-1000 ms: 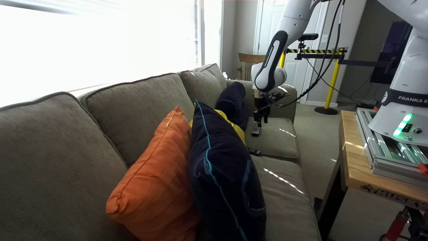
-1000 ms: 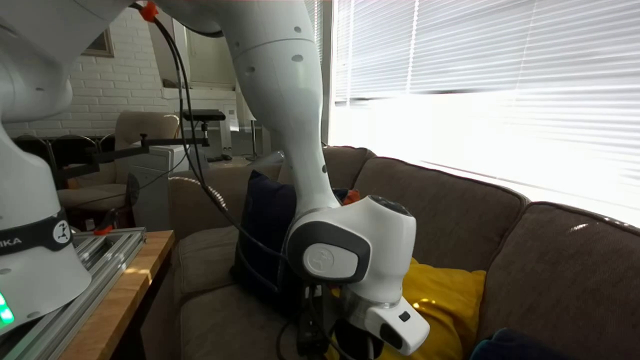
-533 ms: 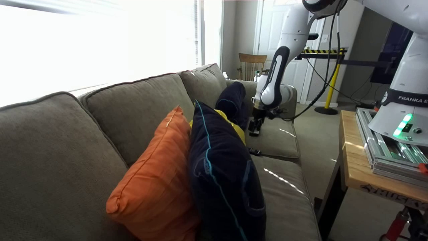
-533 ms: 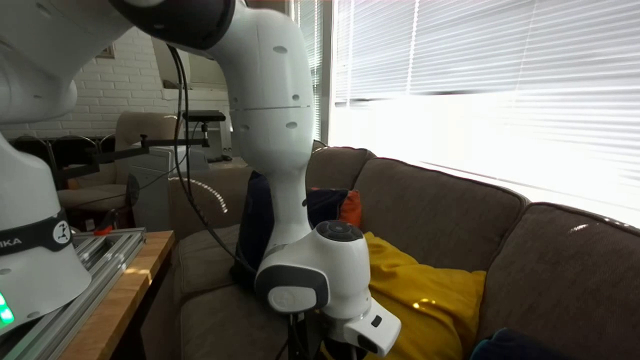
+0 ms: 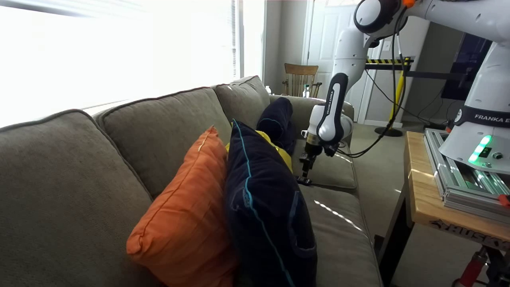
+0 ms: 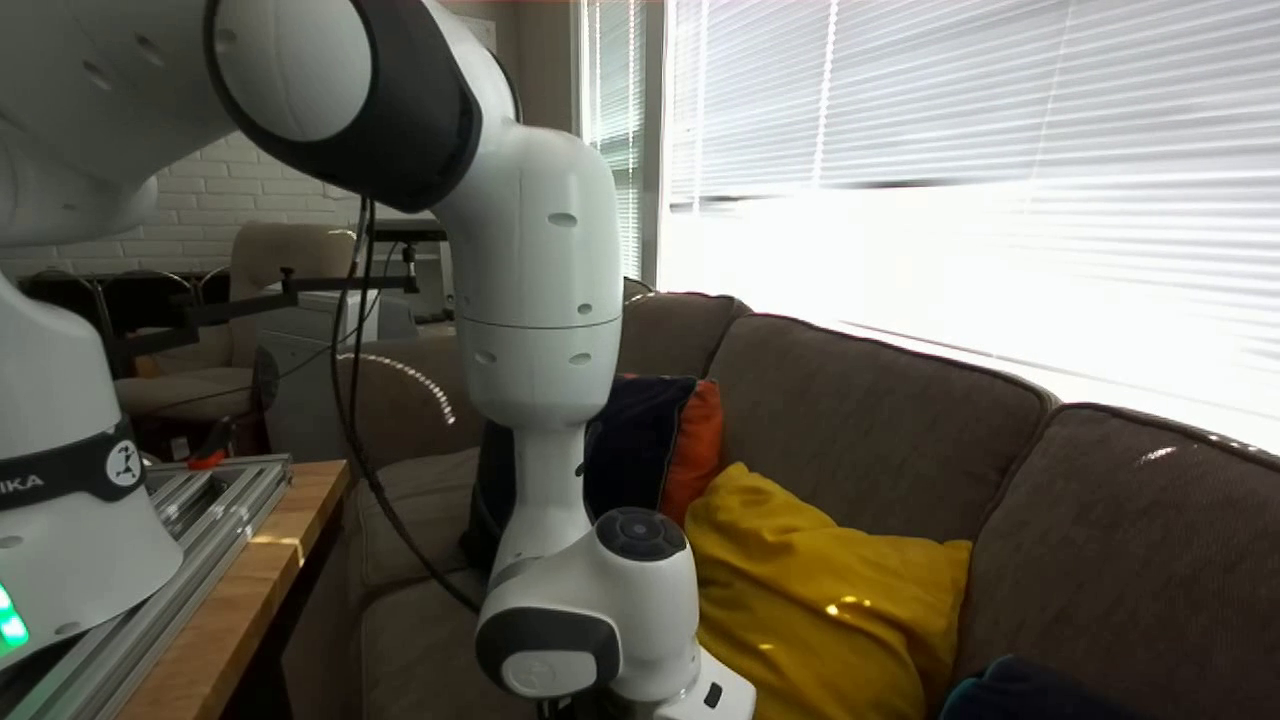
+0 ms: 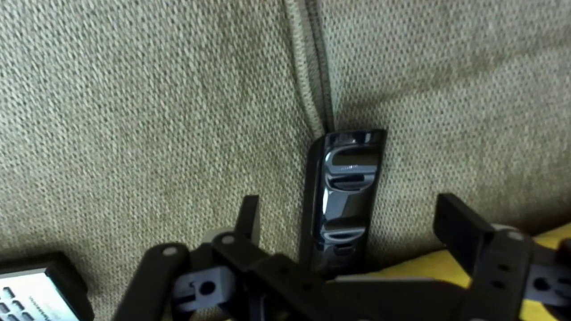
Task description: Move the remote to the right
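A slim, glossy black remote (image 7: 345,203) lies on the sofa seat at the end of a cushion seam in the wrist view. My gripper (image 7: 348,211) is open over it, one finger on each side, and both fingers stand apart from it. The lower end of the remote runs close to a yellow pillow and is partly covered by the gripper's body. In an exterior view the gripper (image 5: 306,173) points down at the black remote (image 5: 303,181), its tips just above or beside it; contact cannot be told. The gripper's fingers are out of view in an exterior view.
Another remote with a silver face (image 7: 33,296) lies to the lower left in the wrist view. A yellow pillow (image 6: 810,600), a navy pillow (image 5: 267,207) and an orange pillow (image 5: 187,223) rest on the sofa. The robot's wooden table (image 5: 422,191) stands beside it.
My gripper has travelled along the seat, away from the spot by the farther remote, and come down over the black remote. The black remote has not visibly moved.
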Controlling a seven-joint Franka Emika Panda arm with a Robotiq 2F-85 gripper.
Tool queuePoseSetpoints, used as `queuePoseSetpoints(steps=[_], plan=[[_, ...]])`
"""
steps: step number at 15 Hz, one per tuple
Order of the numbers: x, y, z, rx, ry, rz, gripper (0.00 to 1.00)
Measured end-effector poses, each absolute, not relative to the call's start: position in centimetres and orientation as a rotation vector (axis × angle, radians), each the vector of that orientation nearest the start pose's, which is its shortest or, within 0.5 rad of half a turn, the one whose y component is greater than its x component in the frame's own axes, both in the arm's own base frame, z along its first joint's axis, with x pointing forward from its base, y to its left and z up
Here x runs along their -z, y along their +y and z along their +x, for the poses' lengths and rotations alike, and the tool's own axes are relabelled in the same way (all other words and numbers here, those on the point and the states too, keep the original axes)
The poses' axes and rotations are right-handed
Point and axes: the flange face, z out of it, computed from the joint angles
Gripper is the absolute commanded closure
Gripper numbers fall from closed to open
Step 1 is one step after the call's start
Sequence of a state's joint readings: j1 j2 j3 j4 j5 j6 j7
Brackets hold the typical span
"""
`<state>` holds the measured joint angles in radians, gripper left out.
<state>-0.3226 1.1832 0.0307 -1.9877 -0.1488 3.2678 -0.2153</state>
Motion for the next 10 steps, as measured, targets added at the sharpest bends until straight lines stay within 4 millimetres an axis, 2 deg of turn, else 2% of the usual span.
queuePoseSetpoints(steps=[9, 10], plan=[[14.2, -12.1, 48.7, 0.255, -0.195, -3.122, 0.00], [14.6, -12.1, 48.8, 0.266, -0.198, -3.123, 0.22]])
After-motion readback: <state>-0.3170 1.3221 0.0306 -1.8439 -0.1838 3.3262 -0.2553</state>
